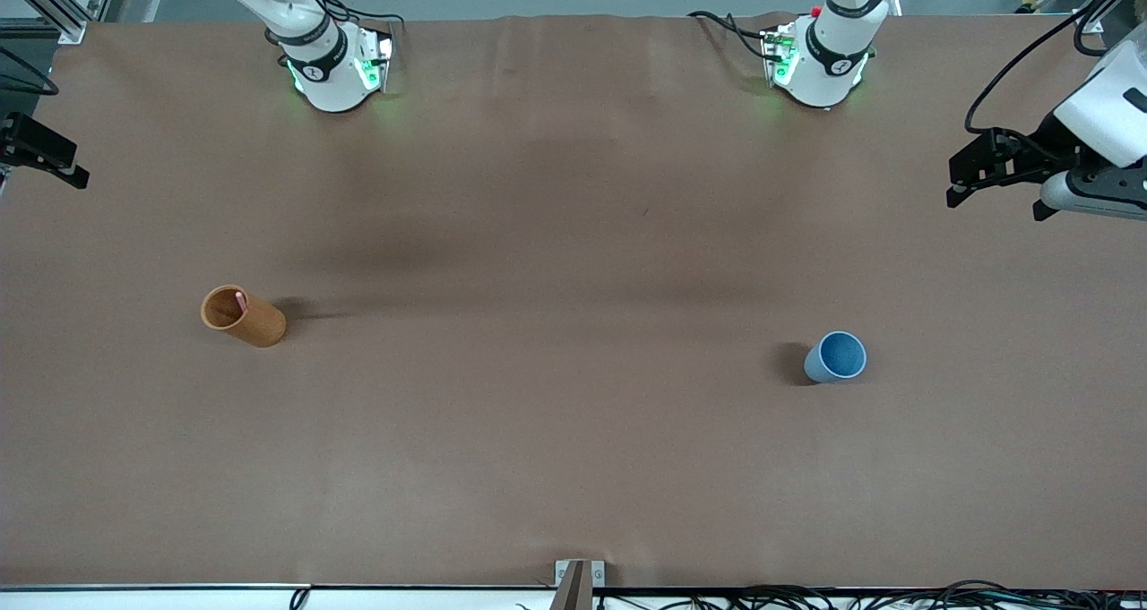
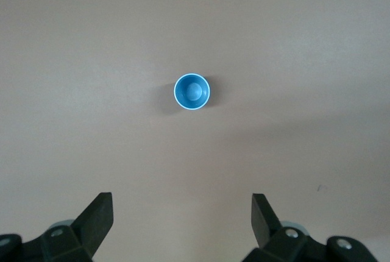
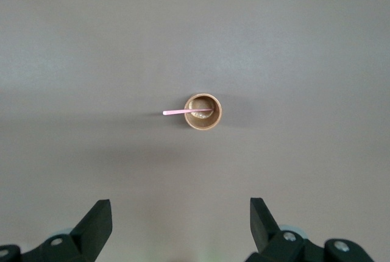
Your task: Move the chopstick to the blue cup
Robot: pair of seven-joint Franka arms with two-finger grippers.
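Robotics lab, not a home or kitchen. Two white robot arm bases [image 1: 336, 68] with green status lights bolted along one edge of a big table [image 1: 573, 467] covered in plain brown sheet. Loose black cables [image 1: 806, 597] run along the table edge nearest the front camera, aluminium frame profile [image 1: 54, 5] in one corner, grey industrial floor around

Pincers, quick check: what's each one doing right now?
Left pincer: open, empty, high over the blue cup.
Right pincer: open, empty, high over the brown holder.
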